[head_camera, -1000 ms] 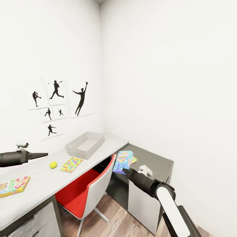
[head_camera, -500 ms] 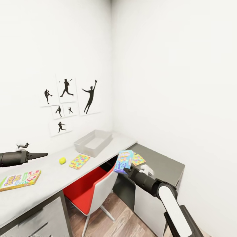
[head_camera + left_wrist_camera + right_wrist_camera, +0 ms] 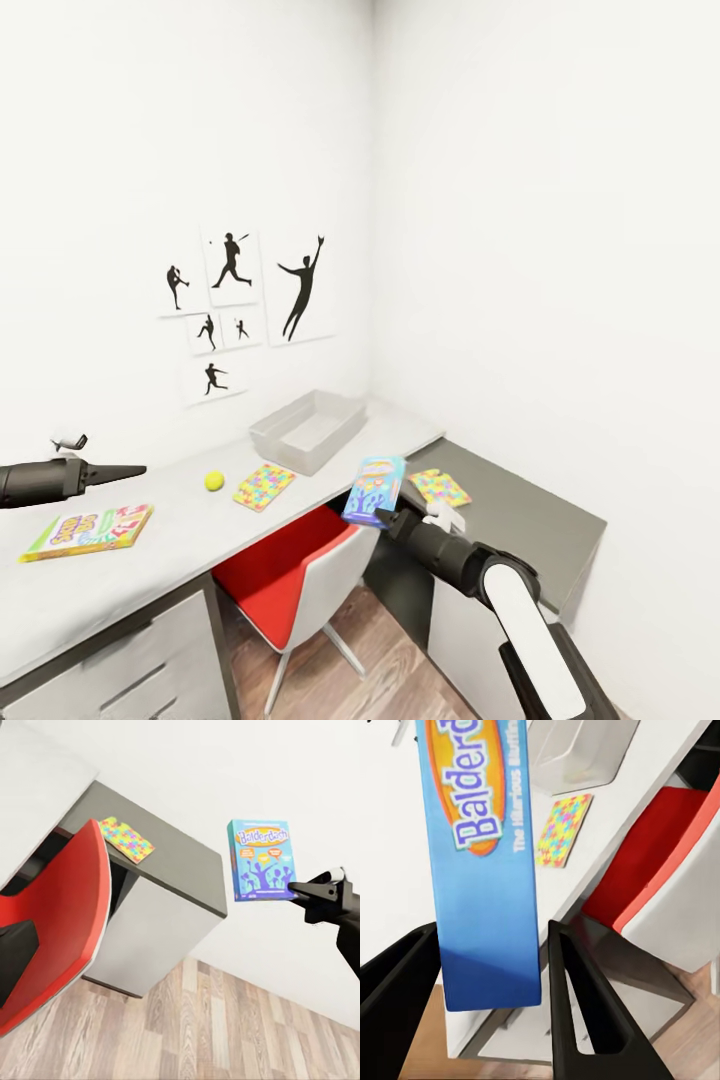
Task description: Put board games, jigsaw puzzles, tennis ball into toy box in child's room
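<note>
The right gripper (image 3: 388,517) pinches a blue game box (image 3: 374,490) by its bottom edge, upright over the chair (image 3: 300,575), short of the toy box (image 3: 308,429); thin, stiff and light, it may pivot. The left gripper (image 3: 125,470) looks wide open and empty.

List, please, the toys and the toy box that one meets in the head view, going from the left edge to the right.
Board game on the white desk → tennis ball → jigsaw puzzle on the white desk → toy box → blue board game in the right gripper → jigsaw puzzle on the dark side desk.
</note>
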{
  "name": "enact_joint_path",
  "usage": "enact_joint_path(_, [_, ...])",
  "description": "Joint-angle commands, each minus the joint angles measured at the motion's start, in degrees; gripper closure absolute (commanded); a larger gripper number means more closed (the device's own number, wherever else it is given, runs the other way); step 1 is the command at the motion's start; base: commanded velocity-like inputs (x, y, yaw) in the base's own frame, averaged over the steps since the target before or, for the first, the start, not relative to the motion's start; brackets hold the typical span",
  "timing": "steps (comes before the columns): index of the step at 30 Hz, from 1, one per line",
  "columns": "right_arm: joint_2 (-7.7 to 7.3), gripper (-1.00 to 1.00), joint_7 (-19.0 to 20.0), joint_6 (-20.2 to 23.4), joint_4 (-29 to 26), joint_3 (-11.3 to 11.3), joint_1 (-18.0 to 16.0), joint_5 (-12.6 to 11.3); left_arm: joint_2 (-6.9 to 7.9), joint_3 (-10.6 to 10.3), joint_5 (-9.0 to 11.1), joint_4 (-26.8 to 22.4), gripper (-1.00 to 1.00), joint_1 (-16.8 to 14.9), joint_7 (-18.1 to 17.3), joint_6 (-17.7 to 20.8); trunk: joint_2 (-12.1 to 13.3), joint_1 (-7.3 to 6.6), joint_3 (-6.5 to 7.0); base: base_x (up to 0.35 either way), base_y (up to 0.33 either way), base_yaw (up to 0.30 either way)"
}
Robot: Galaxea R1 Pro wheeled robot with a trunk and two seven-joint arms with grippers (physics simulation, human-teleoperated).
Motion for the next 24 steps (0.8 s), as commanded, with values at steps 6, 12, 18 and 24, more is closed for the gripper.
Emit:
enact_joint_path(6, [0.01,1.0,-0.56,0.02,-0.08,0.05,-0.04,-0.7,0.01,-0.02,-0.06,0.01,-1.0,-0.02,-0.23,0.61,-0.04,0.03,-0.39,0.144,-0.138,0.184])
enact_joint_path(12, [0.16,1.0,-0.66,2.39,-0.08,-0.29,-1.8,-0.65,0.01,-0.02,-0.07,0.01,-1.0,-0.02,-0.23,0.61,-0.04,0.03,-0.46,0.226,-0.054,0.032])
enact_joint_path(18, [1.01,1.0,-0.99,10.98,0.36,-5.75,-9.72,-0.94,0.01,0.03,-0.07,0.09,-1.0,-0.02,-0.23,0.61,-0.04,0.03,-0.46,0.193,-0.184,0.002])
enact_joint_path(24, [1.23,1.0,-2.04,13.87,3.22,-6.7,-18.52,-1.4,0.01,0.06,0.0,0.19,-1.0,-0.01,-0.23,0.61,-0.04,0.03,-0.46,0.103,-0.163,0.0])
